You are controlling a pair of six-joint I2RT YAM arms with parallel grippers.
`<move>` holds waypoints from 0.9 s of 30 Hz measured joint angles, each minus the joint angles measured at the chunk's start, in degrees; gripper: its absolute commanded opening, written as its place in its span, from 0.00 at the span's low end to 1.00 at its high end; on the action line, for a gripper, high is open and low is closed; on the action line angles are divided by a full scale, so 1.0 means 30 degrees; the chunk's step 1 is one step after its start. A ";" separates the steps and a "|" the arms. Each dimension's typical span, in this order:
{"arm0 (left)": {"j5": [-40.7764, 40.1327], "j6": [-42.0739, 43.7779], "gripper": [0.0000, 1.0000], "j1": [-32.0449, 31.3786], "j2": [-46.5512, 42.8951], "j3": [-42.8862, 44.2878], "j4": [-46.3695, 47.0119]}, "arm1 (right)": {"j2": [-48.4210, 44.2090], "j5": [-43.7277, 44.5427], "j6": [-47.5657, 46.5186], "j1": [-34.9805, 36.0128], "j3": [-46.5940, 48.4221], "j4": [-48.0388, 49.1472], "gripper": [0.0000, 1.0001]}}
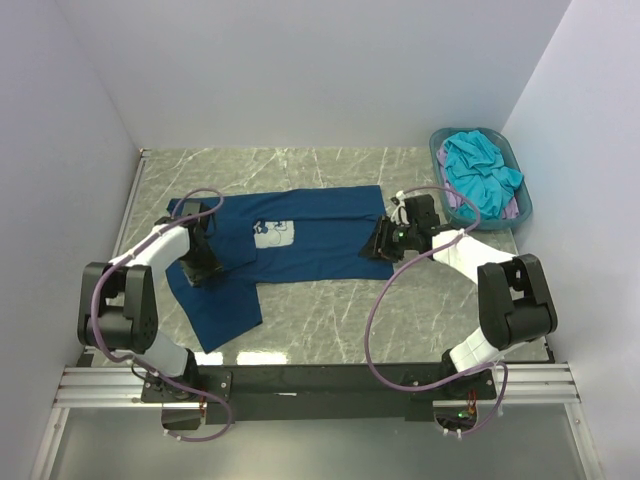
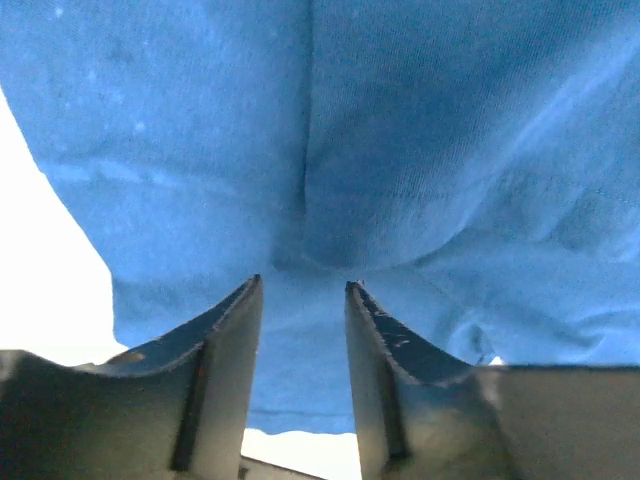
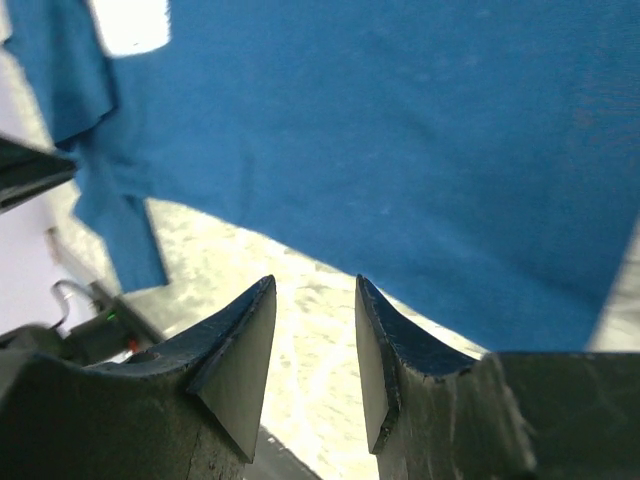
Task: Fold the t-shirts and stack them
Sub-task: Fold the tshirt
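Note:
The dark navy t-shirt (image 1: 310, 235) lies partly folded on the marble table, its small white chest print (image 1: 272, 233) facing up and one sleeve hanging toward the front left. My left gripper (image 1: 200, 268) stands on the shirt's left part, by the sleeve. In the left wrist view the left gripper (image 2: 303, 285) is open, with blue cloth (image 2: 400, 130) under and between the fingers. My right gripper (image 1: 378, 245) sits at the shirt's right edge. Seen from the right wrist, it (image 3: 315, 285) is open over bare table, the navy cloth (image 3: 420, 150) just ahead. A turquoise t-shirt (image 1: 480, 170) and some pale lilac cloth (image 1: 512, 210) lie in the basket.
A teal plastic basket (image 1: 440, 145) stands at the back right against the wall. White walls close in the table on the left, back and right. Bare marble (image 1: 330, 320) shows in front of the shirt.

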 measured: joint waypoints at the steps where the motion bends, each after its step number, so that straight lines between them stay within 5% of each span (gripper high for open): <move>1: 0.0029 -0.0036 0.52 0.0000 -0.0117 0.0007 -0.0138 | -0.0029 0.0357 -0.0138 0.0000 0.0131 -0.0299 0.45; 11: -0.1173 0.0015 0.71 0.0299 -0.1552 0.2244 -0.0867 | -0.0044 0.3672 -0.1158 0.0000 0.1552 -0.2477 0.45; 15: -0.1333 0.0175 0.67 0.0546 -0.1107 0.2375 -0.0379 | 0.0918 0.4328 -0.1406 0.0000 0.2164 -0.2871 0.43; 22: -0.1989 0.0481 0.43 0.0597 0.1326 0.3796 0.0342 | 0.2630 0.5042 -0.1727 0.0051 0.2659 -0.3344 0.42; 27: -0.2302 0.0517 0.42 0.0838 0.2302 0.4262 0.1042 | 0.3031 0.5187 -0.1960 0.0270 0.2834 -0.3519 0.42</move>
